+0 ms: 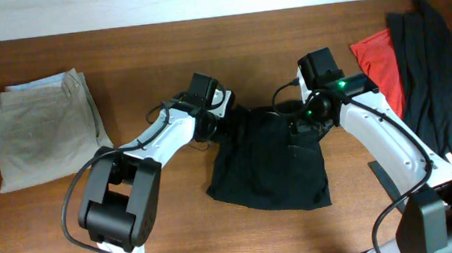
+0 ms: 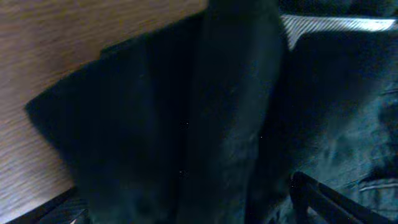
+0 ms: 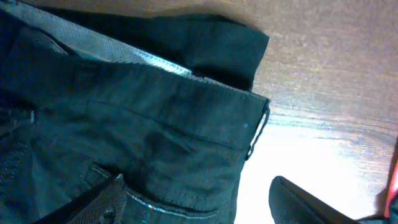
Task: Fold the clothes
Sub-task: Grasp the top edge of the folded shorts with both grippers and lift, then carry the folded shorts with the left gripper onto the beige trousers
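Black trousers (image 1: 269, 159), centre, bunched, apparently half-folded.

The left gripper (image 1: 219, 125) reaches toward one o'clock and the right gripper (image 1: 296, 114) toward eleven, both jaws seemingly spread wide.

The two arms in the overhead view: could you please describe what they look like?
The left arm and right arm both have white links joined by chunky black joint housings, with black wrist units. Thin black cables loop beside them. A small green light glows near the right wrist. In the wrist views the fingers look black.
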Robot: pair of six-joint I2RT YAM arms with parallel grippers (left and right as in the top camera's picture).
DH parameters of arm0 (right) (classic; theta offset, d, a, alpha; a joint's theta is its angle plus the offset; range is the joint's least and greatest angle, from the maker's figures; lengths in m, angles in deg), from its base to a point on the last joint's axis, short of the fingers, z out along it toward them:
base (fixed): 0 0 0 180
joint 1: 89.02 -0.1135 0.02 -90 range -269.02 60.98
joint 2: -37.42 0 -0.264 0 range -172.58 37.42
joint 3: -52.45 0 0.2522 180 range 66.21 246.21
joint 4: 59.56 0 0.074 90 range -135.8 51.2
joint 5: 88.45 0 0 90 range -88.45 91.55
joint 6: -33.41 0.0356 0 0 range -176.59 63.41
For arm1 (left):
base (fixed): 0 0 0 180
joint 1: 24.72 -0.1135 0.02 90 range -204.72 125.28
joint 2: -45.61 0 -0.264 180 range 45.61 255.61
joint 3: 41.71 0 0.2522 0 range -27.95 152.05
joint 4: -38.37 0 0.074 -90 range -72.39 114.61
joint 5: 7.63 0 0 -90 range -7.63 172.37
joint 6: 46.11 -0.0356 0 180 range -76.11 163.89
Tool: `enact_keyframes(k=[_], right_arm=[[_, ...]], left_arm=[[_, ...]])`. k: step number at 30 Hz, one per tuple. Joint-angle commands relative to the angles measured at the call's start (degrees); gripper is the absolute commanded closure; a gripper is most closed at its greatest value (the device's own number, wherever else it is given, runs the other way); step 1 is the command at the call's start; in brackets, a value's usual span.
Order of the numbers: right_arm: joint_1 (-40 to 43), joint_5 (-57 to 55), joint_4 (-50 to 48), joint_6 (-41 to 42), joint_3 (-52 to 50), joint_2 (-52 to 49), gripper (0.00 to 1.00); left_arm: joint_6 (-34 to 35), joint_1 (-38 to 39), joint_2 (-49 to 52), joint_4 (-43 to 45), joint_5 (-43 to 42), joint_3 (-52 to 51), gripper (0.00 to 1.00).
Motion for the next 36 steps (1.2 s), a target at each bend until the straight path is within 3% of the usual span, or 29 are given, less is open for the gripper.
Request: enact_keyframes(k=[1,3,4,8,11,16,22,34,36], right_arm=[[0.0,-0.7,1.0,0.4,0.8,3.5,0.23],[0.0,-0.7,0.9,0.4,0.8,6.7,0.23],[0.0,-0.7,1.0,0.4,0.8,8.9,0.22],[0.0,-0.8,2.6,0.4,0.8,15.3,0.2],[0.0,-0.8,4.5,0.4,0.8,16.2,0.2],[0.0,-0.8,5.0,0.4,0.8,16.2,0.2],[0.0,-0.7,5.0,0.4,0.8,16.2,0.2],[0.0,-0.7,5.0,0.4,0.8,16.2,0.21],[0.0,-0.7,5.0,0.4,0.8,16.2,0.2]], left_arm=[[0.8,2.1,7.4,1.2,-1.2,-0.5,0.33],[0.8,2.9,7.6,4.2,-4.5,-0.5,0.63],[0.8,3.0,7.6,5.6,-5.6,-0.5,0.99],[-1.9,-1.6,0.8,1.8,0.0,-0.5,1.0],[-3.3,-19.9,-22.0,-6.8,11.5,-0.5,1.0],[-3.3,-36.5,-31.1,-5.2,13.5,-0.5,1.0],[-3.3,-49.2,-31.5,0.7,13.3,-0.5,1.0],[-5.7,-58.4,-28.1,2.7,13.6,-0.5,0.99],[-5.7,-59.9,-26.7,2.6,13.5,-0.5,0.96]])
